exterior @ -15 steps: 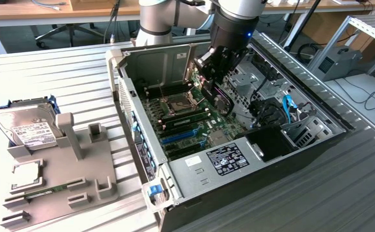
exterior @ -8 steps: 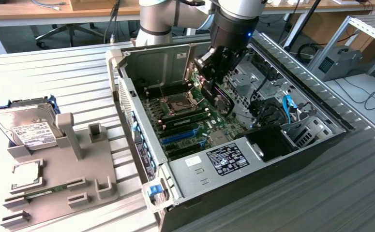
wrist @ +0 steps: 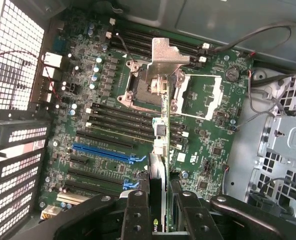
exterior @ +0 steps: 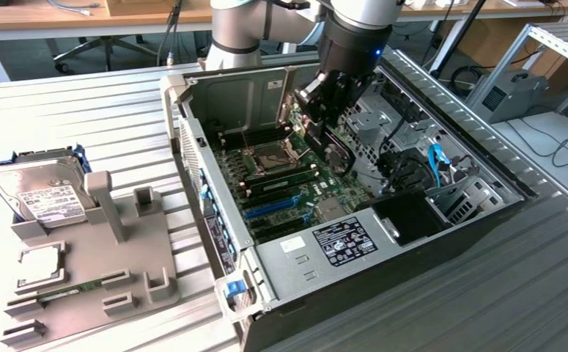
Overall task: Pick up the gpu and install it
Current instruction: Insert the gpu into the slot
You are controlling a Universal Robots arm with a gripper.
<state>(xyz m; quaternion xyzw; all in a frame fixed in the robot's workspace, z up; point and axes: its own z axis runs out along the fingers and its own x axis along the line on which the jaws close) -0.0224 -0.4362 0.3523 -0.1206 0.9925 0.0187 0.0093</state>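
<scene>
The gpu [wrist: 160, 150] is seen edge-on in the wrist view, a thin card with a silver bracket [wrist: 166, 54] at its far end, and my gripper [wrist: 161, 216] is shut on it, one black finger on each side. It hangs above the motherboard [wrist: 103, 100], over the rows of black slots and beside the blue slot [wrist: 105, 152]. In the exterior view my gripper [exterior: 325, 117] reaches down into the open computer case [exterior: 215, 220], and the black gpu [exterior: 333, 152] hangs below it, clear of the motherboard [exterior: 284, 183].
A grey fixture [exterior: 98, 257] on the exterior view's left holds a silver hard drive [exterior: 39, 192] and a narrow memory stick [exterior: 69, 290]. Inside the case, cables [exterior: 435, 163] and drive cages [wrist: 283, 145] crowd the side opposite the perforated rear wall [wrist: 15, 60].
</scene>
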